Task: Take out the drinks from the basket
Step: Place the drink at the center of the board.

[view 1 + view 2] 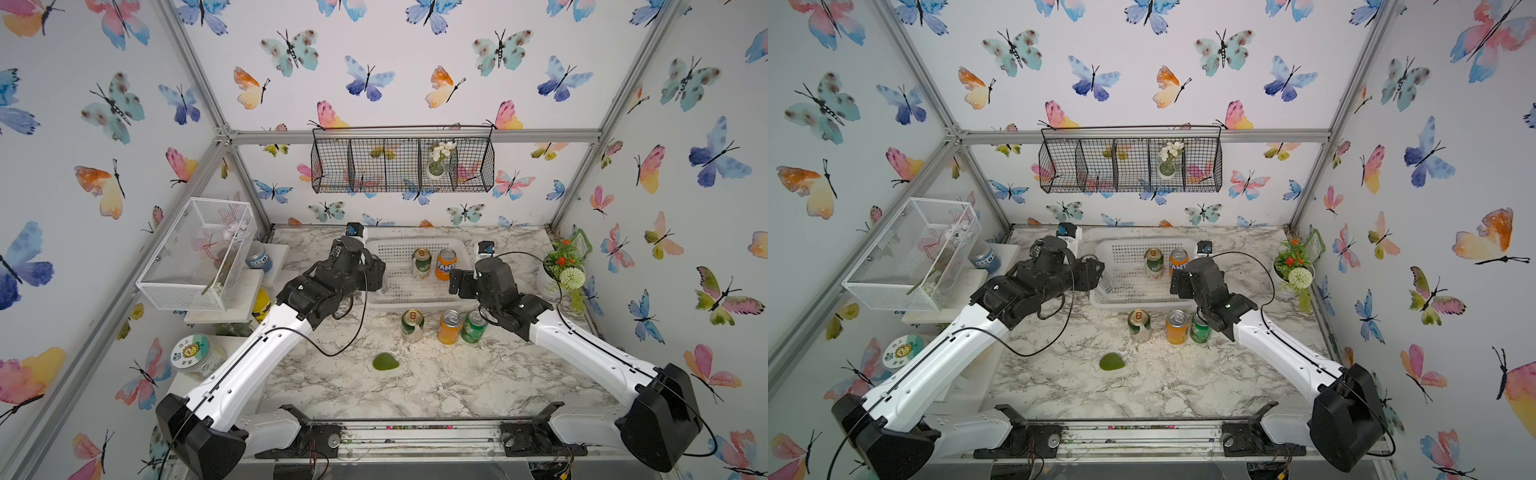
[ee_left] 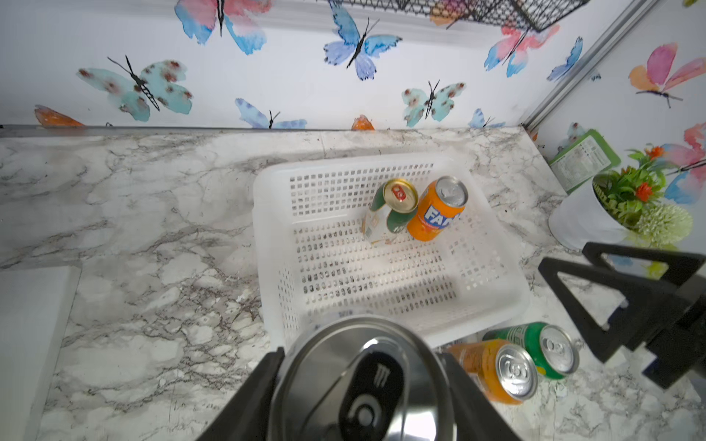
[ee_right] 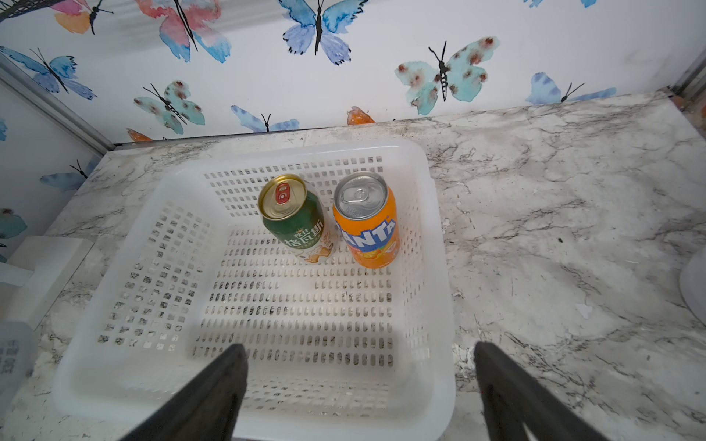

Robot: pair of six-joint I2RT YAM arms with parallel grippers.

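Closest up, the silver can sits pinched in your left gripper, while your right gripper hangs spread wide over the basket.

The silver can is blurry and cut off at the picture's edge — in both top views the left arm hides most of it.

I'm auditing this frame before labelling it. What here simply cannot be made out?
- Silver can: left wrist view shows only its top; its body lies hidden underneath. The left arm covers most of it in both top views.
- Whether it clears the basket floor: cannot tell.
- Bright green can: partly behind the right arm in a top view.
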